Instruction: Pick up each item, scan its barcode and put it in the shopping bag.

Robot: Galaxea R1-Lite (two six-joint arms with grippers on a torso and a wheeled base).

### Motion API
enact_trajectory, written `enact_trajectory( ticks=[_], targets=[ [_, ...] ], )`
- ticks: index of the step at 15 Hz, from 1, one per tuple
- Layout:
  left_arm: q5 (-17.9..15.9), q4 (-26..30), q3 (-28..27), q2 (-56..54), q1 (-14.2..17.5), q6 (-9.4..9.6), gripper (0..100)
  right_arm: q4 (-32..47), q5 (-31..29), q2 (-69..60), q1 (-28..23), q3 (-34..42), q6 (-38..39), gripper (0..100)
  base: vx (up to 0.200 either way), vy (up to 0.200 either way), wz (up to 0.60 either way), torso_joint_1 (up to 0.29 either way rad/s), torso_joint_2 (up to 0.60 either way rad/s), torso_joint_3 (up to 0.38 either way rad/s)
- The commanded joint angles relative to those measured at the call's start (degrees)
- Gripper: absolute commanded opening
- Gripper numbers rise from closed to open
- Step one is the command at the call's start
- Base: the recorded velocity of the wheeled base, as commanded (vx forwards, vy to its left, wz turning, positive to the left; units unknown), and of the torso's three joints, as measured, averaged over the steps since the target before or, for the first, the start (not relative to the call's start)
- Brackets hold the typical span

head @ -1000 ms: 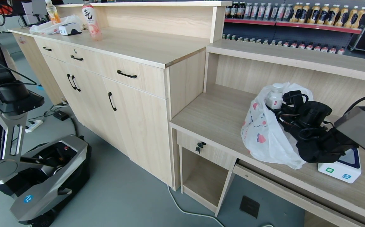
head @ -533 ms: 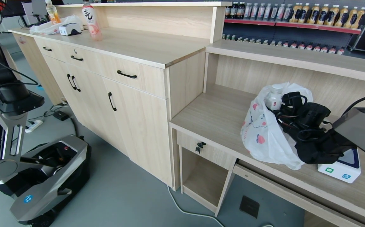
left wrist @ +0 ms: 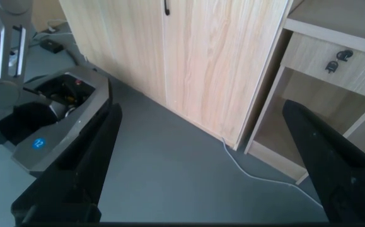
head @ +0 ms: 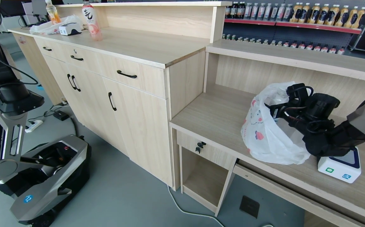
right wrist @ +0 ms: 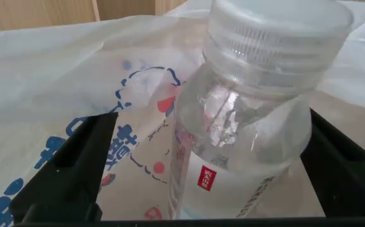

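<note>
**Right wrist view: clear bottle at the bag's mouth, jaws spread**

Down low on the robot's left, the left gripper [left wrist: 201, 126] hangs over the grey floor [left wrist: 169, 164] in front of the cabinet [left wrist: 214, 57]. Its fingers are apart with nothing between them.

On the desk [head: 214, 116], the white scanner [head: 340, 167] sits just beside the shopping bag [head: 264, 138], partly under the right arm. The right gripper [head: 277, 107] is at the bag's open top. Between its fingers stands the clear bottle [right wrist: 251, 126], white cap on and leaning a little, with the printed film of the bag behind and beneath it. The jaws are wide. Bag shows through the gap between one finger [right wrist: 75, 164] and the bottle, while the other finger is right against it or nearly so. I read that as not gripping.

My guess is that this is the bagging step, with the bottle dropped or just about to drop. The next move calls for drawing the gripper straight back out of the opening without catching the thin film or tipping the bottle out.

The bag holds this bottle. I cannot tell whether anything else lies under it.

Farther off, on the long counter [head: 144, 44], a pink-labelled bottle [head: 90, 20] stands upright. Beyond that, a shelf [head: 292, 23] carries rows of drinks.
</note>
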Motion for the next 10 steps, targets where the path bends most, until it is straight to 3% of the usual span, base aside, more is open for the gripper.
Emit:
enact_trajectory(
  ticks=[1,6,10],
  targets=[
    [0.0,0.0,0.0,0.0,0.0,-0.09,100,5.3,1.6,-10.1,-0.4,1.8,-1.0,100,0.0,0.0,0.0,0.0,0.0,0.0],
    [0.0,0.0,0.0,0.0,0.0,-0.09,100,8.4,1.7,-26.7,-0.8,16.1,-9.1,100,0.0,0.0,0.0,0.0,0.0,0.0],
    [0.0,0.0,0.0,0.0,0.0,0.0,100,8.6,1.7,-33.4,-2.4,19.6,-11.4,100,0.0,0.0,0.0,0.0,0.0,0.0]
  ],
)
